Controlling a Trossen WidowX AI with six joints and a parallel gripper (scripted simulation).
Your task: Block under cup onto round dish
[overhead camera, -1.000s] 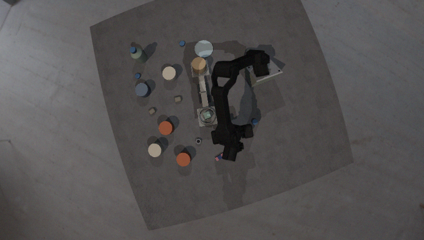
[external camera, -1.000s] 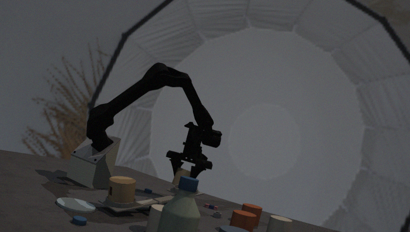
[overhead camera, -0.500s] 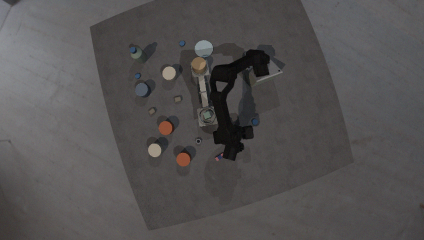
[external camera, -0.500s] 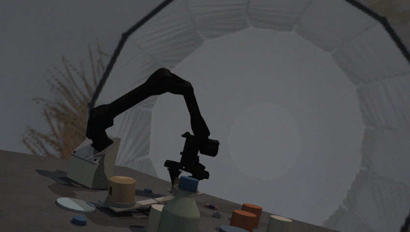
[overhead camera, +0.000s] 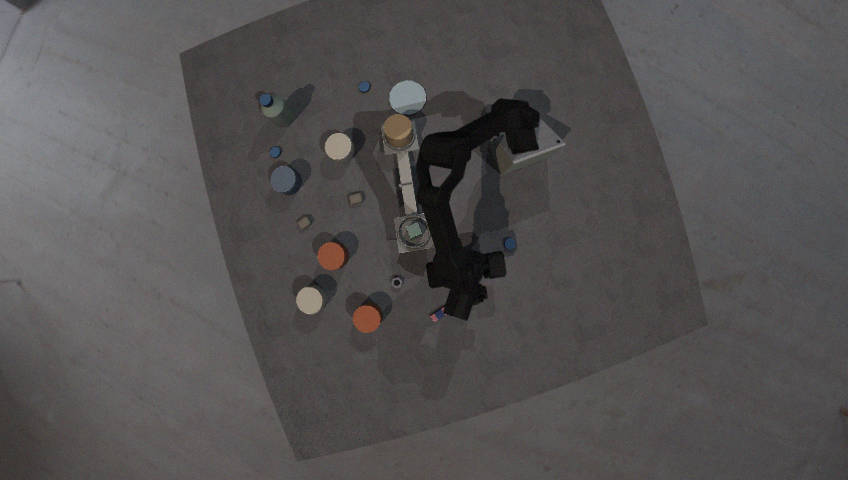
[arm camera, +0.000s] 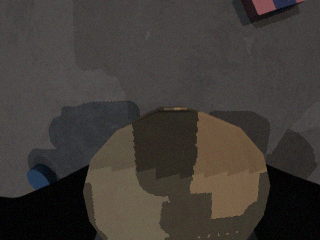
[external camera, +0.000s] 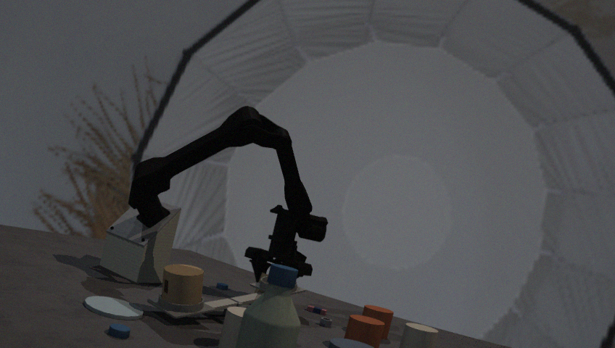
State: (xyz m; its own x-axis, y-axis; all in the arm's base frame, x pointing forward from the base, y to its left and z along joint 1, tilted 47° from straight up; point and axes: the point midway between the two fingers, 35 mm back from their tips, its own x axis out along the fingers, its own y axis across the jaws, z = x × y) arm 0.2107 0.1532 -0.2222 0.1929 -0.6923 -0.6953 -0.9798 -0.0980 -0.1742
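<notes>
Gripper (overhead camera: 461, 306) (external camera: 279, 275) (arm camera: 172, 160), one: fingers well apart, closed on a tan cup (arm camera: 175, 175); the wrist view shows the cup between them. Balance (overhead camera: 405, 178) (external camera: 226, 303), one: plate at each end. Second tan cup (overhead camera: 398, 130) (external camera: 183, 284), one: upright on the end beside the dish. Green block (overhead camera: 414, 230), one: uncovered, on the balance's other end. Round dish (overhead camera: 407, 97) (external camera: 112, 307), pale blue, one: on the table, near the standing cup, apart from the block. Orange cylinders, two: left of the gripper in the top view. Pink-and-blue block (overhead camera: 438, 314) (external camera: 317, 309) (arm camera: 272, 5), one: near the gripper in the top view. Bottle (overhead camera: 274, 109) (external camera: 270, 319), green, blue-capped, one: far left in the top view.
</notes>
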